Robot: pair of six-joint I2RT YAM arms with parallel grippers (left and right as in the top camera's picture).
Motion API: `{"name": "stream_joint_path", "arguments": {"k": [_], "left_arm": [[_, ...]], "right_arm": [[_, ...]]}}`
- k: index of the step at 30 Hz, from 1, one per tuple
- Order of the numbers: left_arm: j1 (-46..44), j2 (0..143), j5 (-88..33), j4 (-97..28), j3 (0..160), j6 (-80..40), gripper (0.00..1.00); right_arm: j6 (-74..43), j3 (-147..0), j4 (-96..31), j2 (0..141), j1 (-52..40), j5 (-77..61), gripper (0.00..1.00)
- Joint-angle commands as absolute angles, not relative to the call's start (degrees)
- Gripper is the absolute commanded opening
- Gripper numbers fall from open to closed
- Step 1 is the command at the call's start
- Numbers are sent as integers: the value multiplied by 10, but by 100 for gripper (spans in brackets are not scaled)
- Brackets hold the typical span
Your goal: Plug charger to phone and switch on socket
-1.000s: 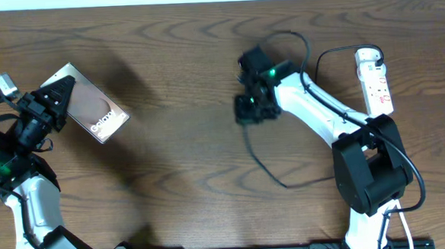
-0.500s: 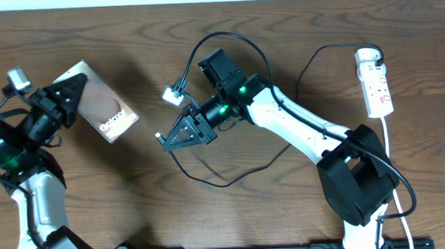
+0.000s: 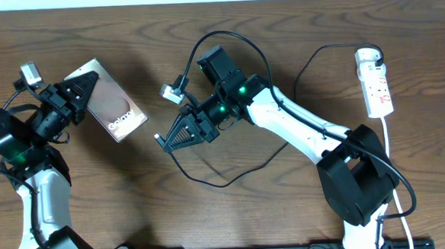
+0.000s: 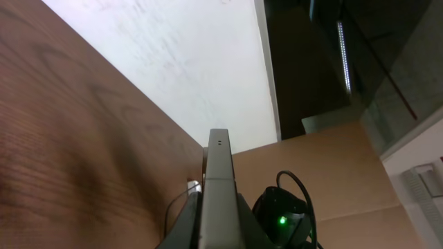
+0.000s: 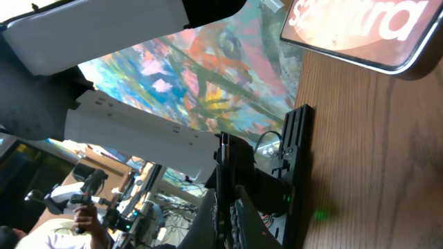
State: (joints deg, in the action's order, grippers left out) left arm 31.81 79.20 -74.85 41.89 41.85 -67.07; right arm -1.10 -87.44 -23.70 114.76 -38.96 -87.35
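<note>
Phone (image 3: 115,109) end hidden in left gripper (image 3: 83,84)

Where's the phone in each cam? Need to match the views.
Overhead: the phone is at upper left, white lettering showing.
Left wrist: the phone is edge-on at bottom centre.
Right wrist: the phone is in the top right corner, lettering visible.
Shared landmark: the wooden table.
</note>
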Motion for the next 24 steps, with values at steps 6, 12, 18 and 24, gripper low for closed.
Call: {"name": "stream_joint_path", "arguments": {"k": [6, 12, 18, 24], "left_arm": [[317, 787, -748, 426, 424, -677, 7], [307, 787, -749, 426, 424, -674, 7], [291, 787, -750, 426, 424, -664, 7], [291, 787, -753, 426, 424, -662, 7]], "right_arm": [[-56, -878, -205, 1203, -392, -894, 1], [-93, -878, -135, 1207, -406, -894, 1], [-139, -878, -77, 1207, -413, -894, 1], [-140, -878, -74, 1207, -413, -894, 1]]}}
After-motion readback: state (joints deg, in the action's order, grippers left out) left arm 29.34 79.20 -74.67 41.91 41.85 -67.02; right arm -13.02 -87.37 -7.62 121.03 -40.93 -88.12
